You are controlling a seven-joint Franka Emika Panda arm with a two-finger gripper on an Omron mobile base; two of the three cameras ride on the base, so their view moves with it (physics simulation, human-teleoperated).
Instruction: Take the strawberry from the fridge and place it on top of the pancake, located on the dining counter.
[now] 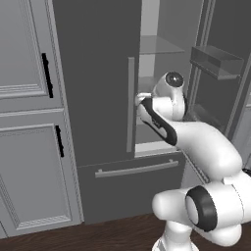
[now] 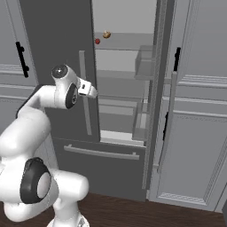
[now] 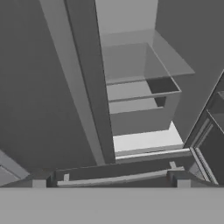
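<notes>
Red strawberry: tiny, on an upper glass shelf inside the fridge, upper centre of the right base view. Small tan-brown item: same shelf, just right of and slightly above the fruit. Gripper: left-centre of that view, well below the strawberry and a little left of it, in front of the closed left door's vertical bar handle; jaws spread wide, nothing between them. Fridge: dark grey, right door swung open, door bins showing, bottom drawer shut. Hand view: finger tips at bottom corners, looking across lower shelves. Light-grey panelled cabinets: left of the fridge, black handles.
</notes>
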